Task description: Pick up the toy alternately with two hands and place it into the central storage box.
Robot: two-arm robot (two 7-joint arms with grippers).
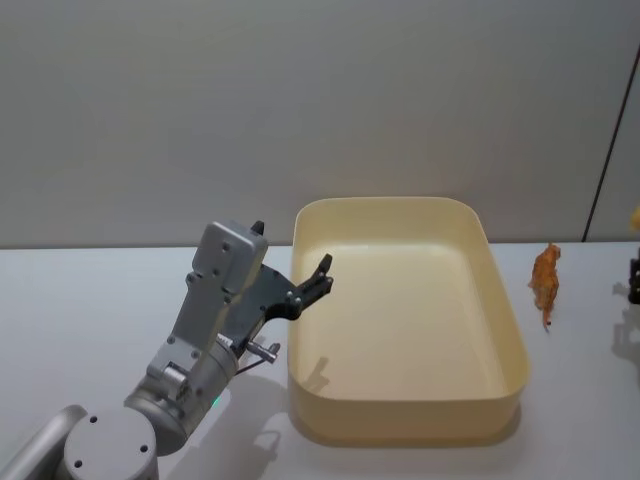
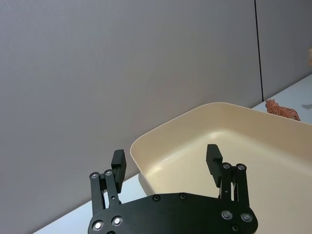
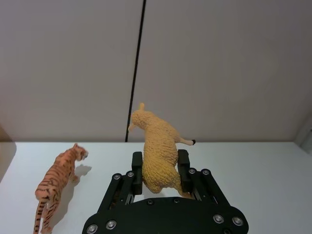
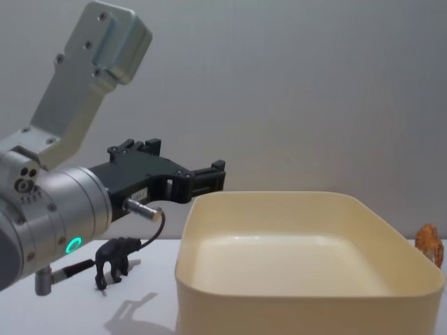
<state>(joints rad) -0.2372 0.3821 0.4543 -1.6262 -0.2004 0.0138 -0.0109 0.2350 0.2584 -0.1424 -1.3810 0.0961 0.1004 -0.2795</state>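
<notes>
A: Grippers?
B: I see the left gripper [image 2: 165,157] wide open, empty, over the left rim of the box [image 1: 400,203]. The right gripper [image 3: 160,163] is closed on the sheep [image 3: 158,146], well right of the box.
A: Risks?
B: I'm holding the sheep low on its body, so it may twist out. The tiger [image 1: 545,280] stands between it and the box, and a low carry would knock it. Also the left gripper could crowd the drop.
</notes>
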